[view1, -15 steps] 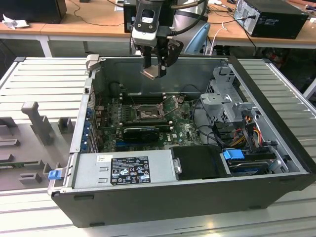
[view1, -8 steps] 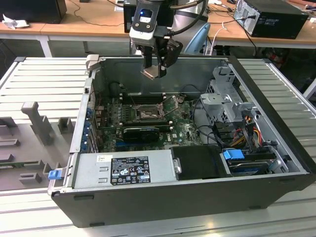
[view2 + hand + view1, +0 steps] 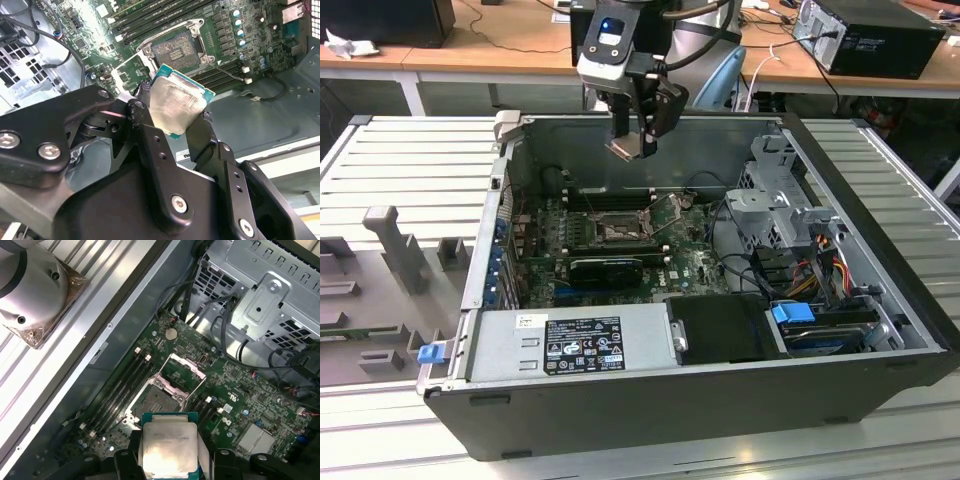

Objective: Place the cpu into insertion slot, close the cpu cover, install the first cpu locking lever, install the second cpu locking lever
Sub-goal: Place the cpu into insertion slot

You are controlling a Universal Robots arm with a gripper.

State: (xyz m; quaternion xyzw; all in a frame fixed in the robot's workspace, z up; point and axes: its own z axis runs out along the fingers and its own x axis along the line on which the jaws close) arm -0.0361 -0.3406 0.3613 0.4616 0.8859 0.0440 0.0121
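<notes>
gripping a small flat square cpu with a pale silvery face and green edge [image 3: 177, 107] [image 3: 167, 447] [image 3: 625, 148], the black two-fingered claw [image 3: 175, 114] [image 3: 168, 456] [image 3: 636, 146] is closed to the chip's width. one black finger [image 3: 142, 102] presses on each of two opposite edges. chip held tilted in the second wrist view, face toward the camera.

claw and chip hang in the air over the inside of the open dark computer case [image 3: 720, 400], well above the green motherboard [image 3: 692, 268].

square black insertion slot with metal rim [image 3: 620, 232] [image 3: 175, 49] [image 3: 154, 401] lies below, apart from the chip, nothing in it. silvery square-frame cpu cover [image 3: 184, 372] is swung up off the socket.

grey power supply box [image 3: 570, 340] sits at the case's near side, and a silver drive cage [image 3: 775, 205] on the exterior view's right.
</notes>
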